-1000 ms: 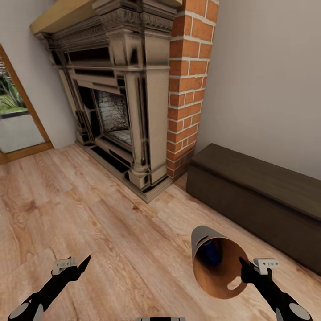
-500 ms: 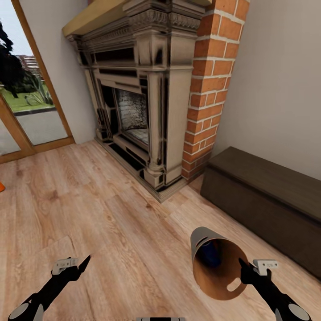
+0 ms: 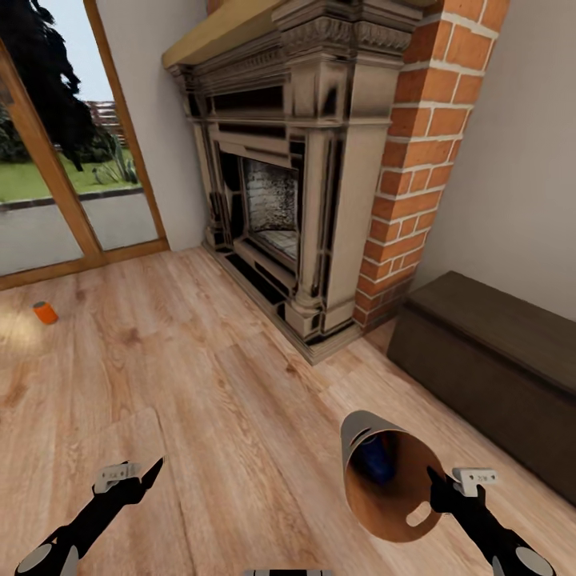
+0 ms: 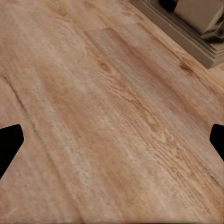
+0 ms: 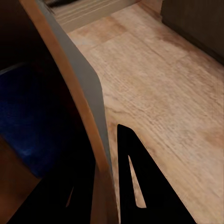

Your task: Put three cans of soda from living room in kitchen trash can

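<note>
1. I am counting two soda cans: one orange can (image 3: 46, 312) lying on the plank floor (image 3: 200, 416) well out from the fireplace (image 3: 296, 160), on the side of the glass doors (image 3: 56, 184), and one blue can (image 3: 373, 462) sitting inside the trash can (image 3: 384, 480).
2. I am seeing one trash can, tipped so its coppery mouth faces my head camera, held up off the floor by my right gripper and near the dark low cabinet (image 3: 496, 360).
3. My right gripper (image 3: 436, 488) is clenching the trash can's rim; the right wrist camera is showing the wall (image 5: 88, 116) passing between the two fingers (image 5: 140, 186), with the blue can (image 5: 32, 121) deep inside.
4. My left gripper (image 3: 148, 474) is hanging over bare floor, carrying nothing; the left wrist camera is showing its fingertips (image 4: 9, 140) spread wide apart, with the fireplace's base (image 4: 196, 32) just at the frame edge.
</note>
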`<state>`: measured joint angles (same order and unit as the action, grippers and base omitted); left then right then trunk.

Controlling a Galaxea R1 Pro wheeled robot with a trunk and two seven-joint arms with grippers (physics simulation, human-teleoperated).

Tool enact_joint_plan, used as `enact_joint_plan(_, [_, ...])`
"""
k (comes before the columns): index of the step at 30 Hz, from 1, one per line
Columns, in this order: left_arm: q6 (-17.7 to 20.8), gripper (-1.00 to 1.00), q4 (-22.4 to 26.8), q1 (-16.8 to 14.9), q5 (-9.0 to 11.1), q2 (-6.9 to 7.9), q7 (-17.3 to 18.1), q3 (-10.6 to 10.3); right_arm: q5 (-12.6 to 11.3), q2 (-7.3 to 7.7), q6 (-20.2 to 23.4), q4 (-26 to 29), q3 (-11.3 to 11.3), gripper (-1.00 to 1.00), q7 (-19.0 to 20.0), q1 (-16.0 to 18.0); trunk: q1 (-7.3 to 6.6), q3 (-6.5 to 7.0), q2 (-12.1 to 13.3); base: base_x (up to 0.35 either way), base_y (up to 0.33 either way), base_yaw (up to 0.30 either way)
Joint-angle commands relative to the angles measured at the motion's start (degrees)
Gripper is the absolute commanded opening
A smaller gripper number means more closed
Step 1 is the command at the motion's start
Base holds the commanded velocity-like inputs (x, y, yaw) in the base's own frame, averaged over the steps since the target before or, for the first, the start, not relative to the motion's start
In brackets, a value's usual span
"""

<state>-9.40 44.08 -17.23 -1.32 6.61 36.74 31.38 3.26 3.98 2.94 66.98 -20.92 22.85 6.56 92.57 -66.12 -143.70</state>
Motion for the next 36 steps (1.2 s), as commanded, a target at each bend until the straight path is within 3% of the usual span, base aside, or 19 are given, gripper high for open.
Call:
enact_joint_plan(1, [0.0,1.0,0.0,0.0,0.0,0.0,0.0,0.0,-0.6,-0.02,0.0,-0.1,0.0,-1.0,0.3,0.0,-0.01,0.01,0.0,0.0,0.0,0.247])
enact_joint_plan(36, [0.0,1.0,0.0,0.0,0.0,0.0,0.0,-0.3,0.0,-0.24,0.0,-1.6,0.3,-1.0,0.3,0.0,-0.01,0.01,0.0,0.0,0.0,0.247])
